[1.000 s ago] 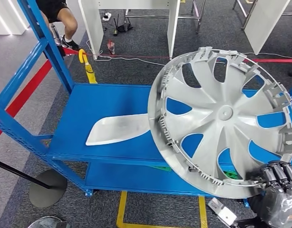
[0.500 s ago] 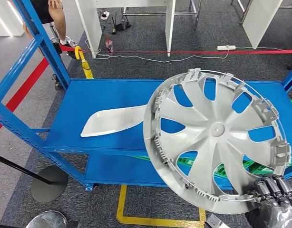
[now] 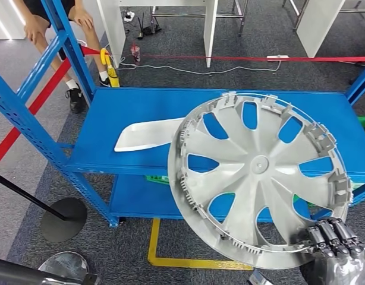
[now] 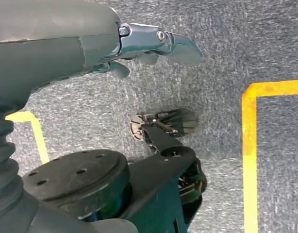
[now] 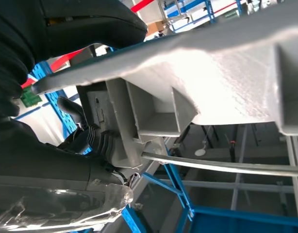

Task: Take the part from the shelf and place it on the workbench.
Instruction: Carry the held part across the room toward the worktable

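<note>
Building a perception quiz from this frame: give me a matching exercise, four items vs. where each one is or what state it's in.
Column 1:
1. wheel cover
2. white curved panel
3. red barrier belt
4. round dark base plate

Column 2:
A. strung above the carpet behind the shelf
B. lying on the blue shelf top
C. gripped at its rim by the right hand
D. on the floor beside the shelf's left leg

Pairs: 1-C, 2-B, 3-A, 4-D

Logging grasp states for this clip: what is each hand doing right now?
Left hand: holds nothing, fingers extended, open.
Right hand: grips the rim of the grey wheel cover.
</note>
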